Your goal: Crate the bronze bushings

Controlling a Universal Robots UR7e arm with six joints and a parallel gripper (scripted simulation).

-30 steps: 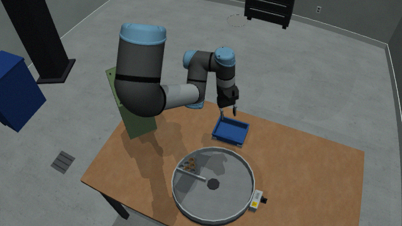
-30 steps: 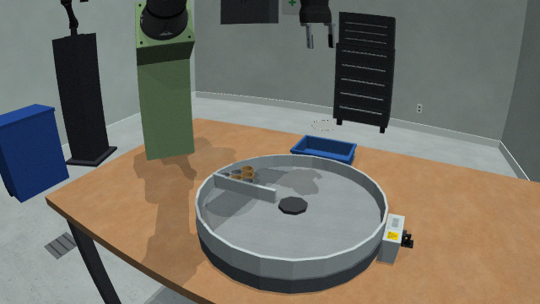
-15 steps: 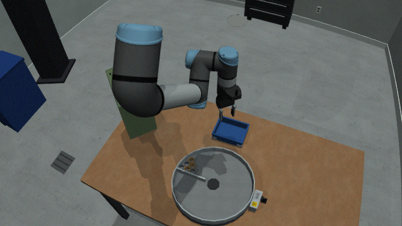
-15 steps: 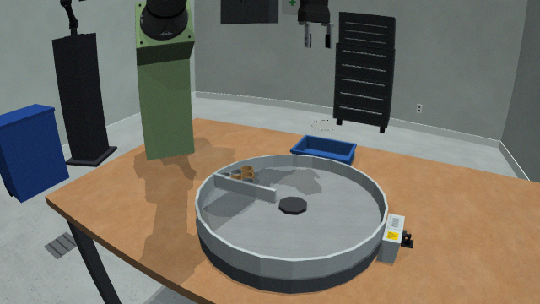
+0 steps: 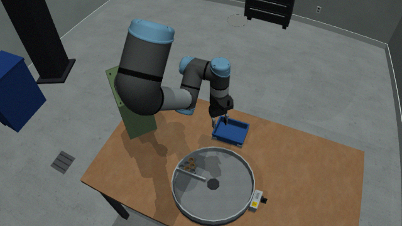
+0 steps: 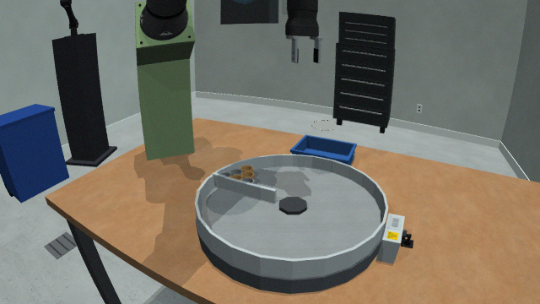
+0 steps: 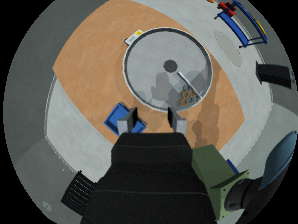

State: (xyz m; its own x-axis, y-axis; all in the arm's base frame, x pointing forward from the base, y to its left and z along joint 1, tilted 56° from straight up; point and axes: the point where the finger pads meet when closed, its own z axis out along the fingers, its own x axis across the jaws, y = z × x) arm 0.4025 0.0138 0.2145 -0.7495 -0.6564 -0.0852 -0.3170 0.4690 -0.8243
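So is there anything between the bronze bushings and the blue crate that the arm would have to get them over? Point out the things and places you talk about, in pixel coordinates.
Yes: the turning table's raised rim (image 5: 233, 151) (image 6: 346, 165) (image 7: 131, 89) stands between the bronze bushings (image 5: 191, 159) (image 6: 246, 168) and the blue crate (image 5: 233, 130) (image 6: 325, 148) (image 7: 116, 116). Nothing else visible does.

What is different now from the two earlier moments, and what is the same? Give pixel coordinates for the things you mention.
The pincer (image 5: 220, 125) (image 6: 305, 62) (image 7: 152, 113) moved lower and toward the green pedestal's (image 5: 139, 127) (image 6: 169, 105) (image 7: 210, 160) side. Nothing was taken or let go; it stays open. The bushings (image 5: 192, 164) (image 6: 247, 171) (image 7: 184, 101) remain grouped by the bar (image 5: 191, 174) (image 6: 249, 190) (image 7: 189, 85), and the crate (image 5: 232, 132) (image 6: 325, 153) (image 7: 114, 120) has not moved.
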